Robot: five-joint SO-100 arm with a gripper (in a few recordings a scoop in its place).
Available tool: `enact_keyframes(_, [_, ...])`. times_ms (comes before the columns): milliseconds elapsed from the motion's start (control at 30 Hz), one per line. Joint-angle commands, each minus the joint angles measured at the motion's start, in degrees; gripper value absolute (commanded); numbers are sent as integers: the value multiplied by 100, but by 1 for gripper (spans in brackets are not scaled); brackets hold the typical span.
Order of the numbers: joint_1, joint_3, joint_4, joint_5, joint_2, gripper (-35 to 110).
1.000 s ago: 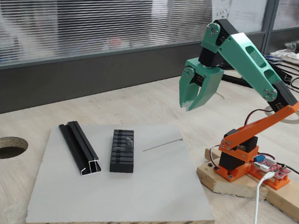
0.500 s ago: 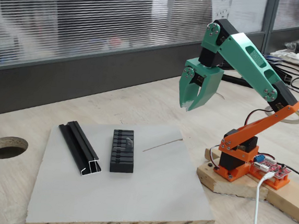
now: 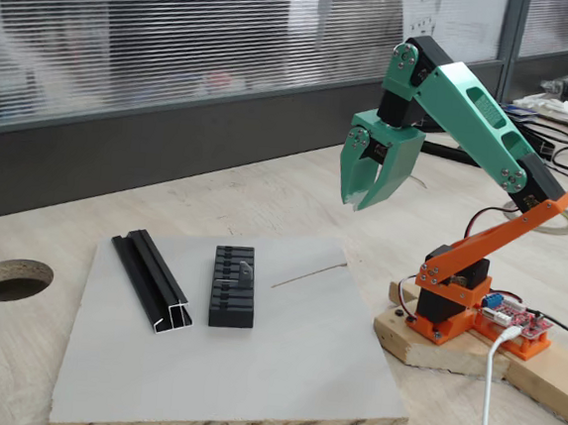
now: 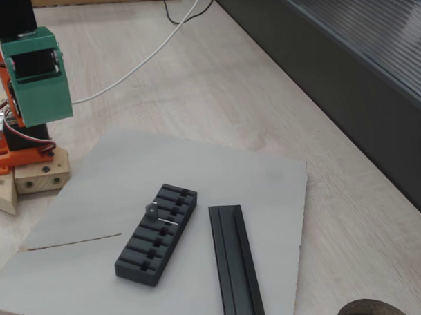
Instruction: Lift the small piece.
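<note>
A grey board (image 3: 280, 371) lies on the wooden table (image 3: 43, 351); the green arm (image 3: 472, 110) stands at its right, its gripper (image 3: 355, 201) high above the far right corner, fingers narrowly apart, holding nothing; a black rail (image 3: 152, 281) lies left of a black ribbed block (image 3: 231, 302); the small piece (image 4: 152, 209) sits atop that block.

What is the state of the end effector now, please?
End effector: open, holding nothing, raised above the board, away from the small piece.
</note>
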Motion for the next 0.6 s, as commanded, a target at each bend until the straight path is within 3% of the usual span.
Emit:
enact_keyframes(0, [88,44,62,44,88,14])
enact_keyframes(567, [88,44,62,35,88,13])
